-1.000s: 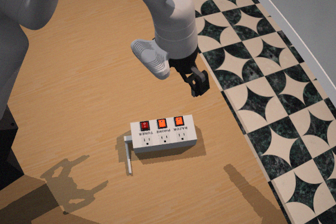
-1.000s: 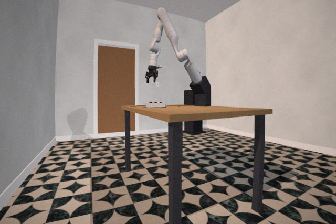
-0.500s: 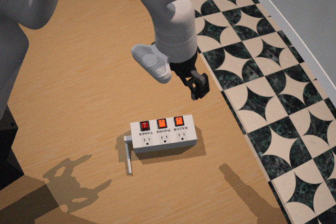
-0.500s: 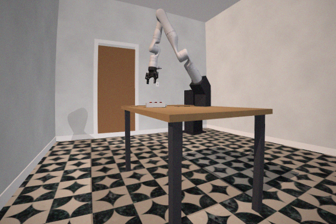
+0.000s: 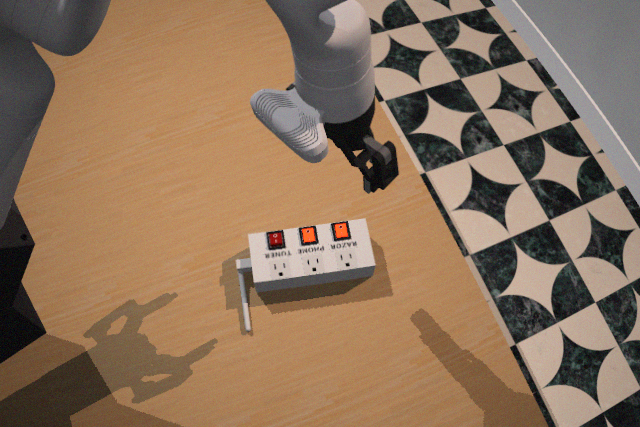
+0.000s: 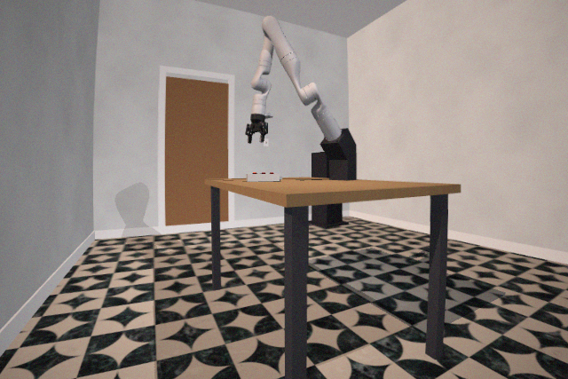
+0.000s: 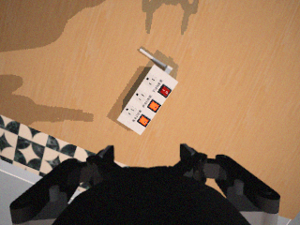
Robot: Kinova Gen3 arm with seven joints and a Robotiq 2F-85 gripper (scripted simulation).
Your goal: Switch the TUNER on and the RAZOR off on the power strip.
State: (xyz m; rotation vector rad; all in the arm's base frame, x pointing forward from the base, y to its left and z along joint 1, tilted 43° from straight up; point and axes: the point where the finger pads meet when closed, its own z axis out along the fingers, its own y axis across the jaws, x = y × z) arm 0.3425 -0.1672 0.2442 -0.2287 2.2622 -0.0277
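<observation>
A white power strip (image 5: 297, 252) (image 6: 263, 177) (image 7: 136, 104) lies flat on the table, switches up. The TUNER switch (image 5: 275, 239) (image 7: 164, 90) is dark red, unlit. The PHONE switch (image 5: 308, 235) (image 7: 154, 106) and the RAZOR switch (image 5: 340, 230) (image 7: 143, 121) glow orange, lit. In the exterior view the switches are too small to tell apart. My gripper (image 6: 256, 140) (image 7: 147, 151) is open and empty, high above the table and touching nothing. In the top view it shows beyond the RAZOR end of the strip, on the switch side, with its fingers overlapping.
A white plug on a short arm (image 5: 245, 298) (image 7: 155, 59) sticks out at the TUNER end of the strip. The wooden table (image 5: 170, 164) (image 6: 366, 186) has its edge beyond the RAZOR end, with tiled floor (image 5: 480, 195) past it. Shadows of the arm and gripper fall on the table.
</observation>
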